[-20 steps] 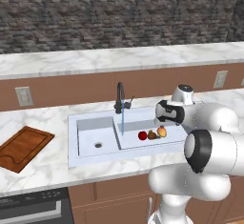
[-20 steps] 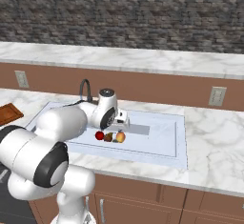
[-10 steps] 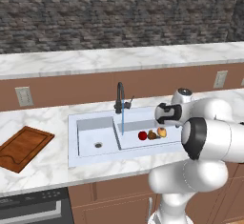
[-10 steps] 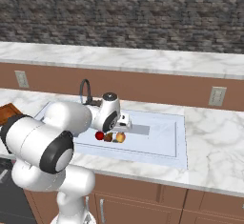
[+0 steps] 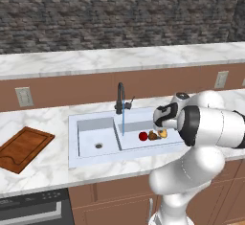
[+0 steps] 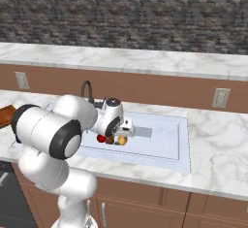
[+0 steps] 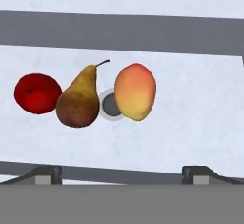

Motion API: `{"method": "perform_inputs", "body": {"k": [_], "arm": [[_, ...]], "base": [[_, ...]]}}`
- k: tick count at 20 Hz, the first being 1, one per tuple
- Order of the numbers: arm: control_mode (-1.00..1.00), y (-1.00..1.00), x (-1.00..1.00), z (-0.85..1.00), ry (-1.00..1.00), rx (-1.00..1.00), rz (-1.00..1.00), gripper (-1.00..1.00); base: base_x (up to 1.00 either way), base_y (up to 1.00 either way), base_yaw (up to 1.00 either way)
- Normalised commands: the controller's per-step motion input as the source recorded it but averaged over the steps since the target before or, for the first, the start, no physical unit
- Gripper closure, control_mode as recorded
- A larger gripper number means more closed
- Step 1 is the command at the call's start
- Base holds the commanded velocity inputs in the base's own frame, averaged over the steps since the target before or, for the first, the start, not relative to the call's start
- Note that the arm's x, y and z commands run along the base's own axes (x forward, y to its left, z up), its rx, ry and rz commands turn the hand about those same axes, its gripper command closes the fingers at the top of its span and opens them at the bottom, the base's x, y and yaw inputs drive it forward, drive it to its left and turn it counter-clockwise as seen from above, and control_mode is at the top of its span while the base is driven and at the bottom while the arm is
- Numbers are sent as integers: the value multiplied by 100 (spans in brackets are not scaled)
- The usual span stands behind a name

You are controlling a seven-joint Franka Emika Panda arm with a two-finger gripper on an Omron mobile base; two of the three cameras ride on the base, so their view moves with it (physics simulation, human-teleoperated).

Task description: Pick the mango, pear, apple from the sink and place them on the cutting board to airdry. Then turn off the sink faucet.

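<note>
Lying apparently beneath the wide-spread pincer (image 7: 122,174): mango (image 7: 135,91).

Setting: a rendered home kitchen. Evidence: marble-look counter (image 5: 43,171) running wall to wall, with brown cabinet doors (image 6: 145,212) below it and a dark rough stone wall (image 5: 119,13) above a raised marble ledge. White double-basin sink (image 5: 91,145) set in the counter, black gooseneck faucet (image 5: 119,97) behind it, water running. Wall outlets (image 6: 220,97) on the brown backsplash. Wooden cutting board (image 5: 24,147) on the counter, far to the side of the jaws. Dark stove front (image 5: 33,210) at the lower edge. Fruit lies in the basin just ahead of the jaws: apple (image 7: 37,93), pear (image 7: 78,101), mango (image 7: 135,91).
</note>
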Motion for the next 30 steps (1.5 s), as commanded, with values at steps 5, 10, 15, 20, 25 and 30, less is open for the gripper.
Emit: {"method": "perform_inputs", "body": {"k": [5,10,15,20,25,30], "arm": [[-100,0,19,-17,0,0,0,-100],[-100,0,23,-14,0,0,0,-100],[-100,-1,23,-16,0,0,0,-100],[-100,-9,20,-24,0,0,0,-100],[-100,-6,22,-28,0,0,0,-100],[-100,-4,26,-23,0,0,0,-100]], "base": [[0,0,0],[0,0,0],[0,0,0],[0,0,0],[0,0,0],[0,0,0]]}}
